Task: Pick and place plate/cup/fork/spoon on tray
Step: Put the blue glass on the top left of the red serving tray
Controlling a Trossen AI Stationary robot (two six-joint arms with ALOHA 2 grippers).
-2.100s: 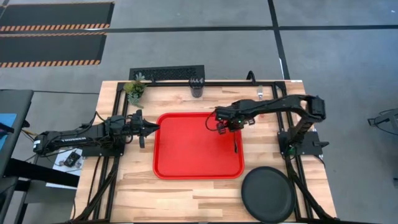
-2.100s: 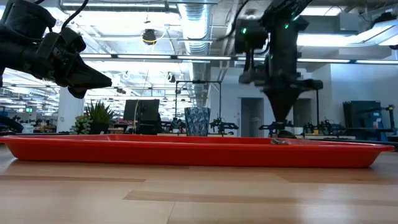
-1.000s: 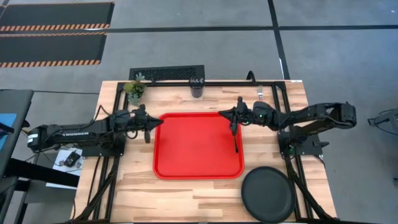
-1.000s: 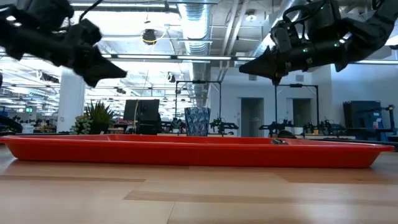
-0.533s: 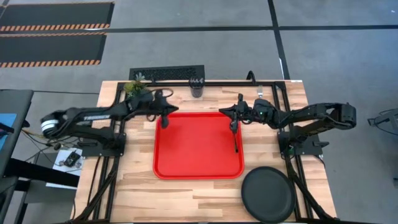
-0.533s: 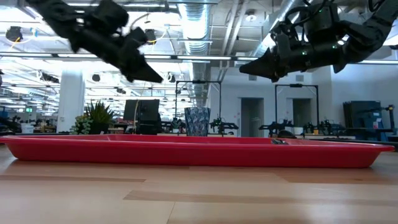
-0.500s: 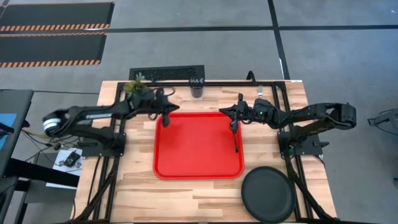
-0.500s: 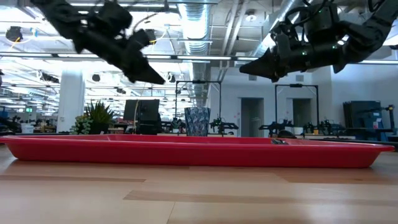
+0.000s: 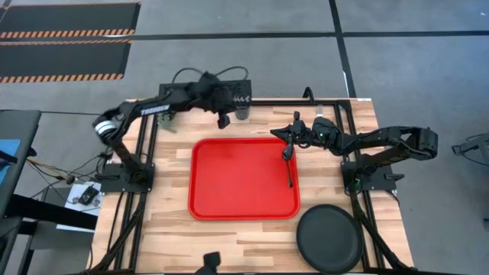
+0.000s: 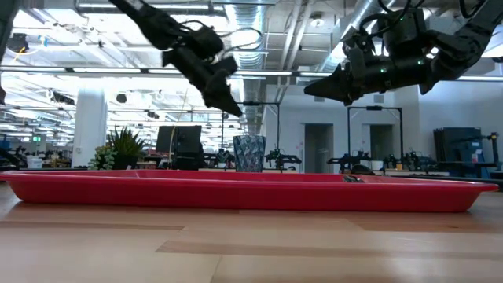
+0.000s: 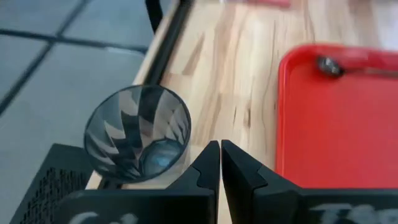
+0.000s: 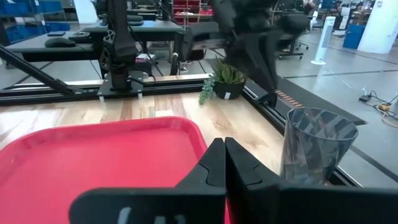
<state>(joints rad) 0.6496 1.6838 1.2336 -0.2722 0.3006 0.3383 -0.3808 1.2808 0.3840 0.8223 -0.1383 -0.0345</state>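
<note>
The red tray point(image 9: 243, 177) lies mid-table with the dark spoon point(image 9: 289, 174) along its right side. The cup point(image 9: 242, 108) stands on its base at the table's far edge. My left gripper point(image 9: 223, 119) is shut and empty, raised just left of the cup; the cup also shows in the left wrist view point(image 11: 138, 134). My right gripper point(image 9: 287, 146) is shut and empty, raised over the tray's far right corner. The black plate point(image 9: 328, 238) lies at the near right. The fork's pale tines point(image 9: 318, 117) show beside the right arm, which hides its handle.
A small green potted plant point(image 12: 224, 78) stands at the far left of the table, under the left arm. A black perforated panel point(image 9: 187, 90) sits behind the far edge. Bare wood lies on both sides of the tray and in front of it.
My left gripper has swung from the tray's left side toward the table's far edge and to the right, ending raised beside the cup, still shut. My right gripper has risen and shifted a little, ending over the tray's far right corner. The spoon, cup and plate have not moved.
</note>
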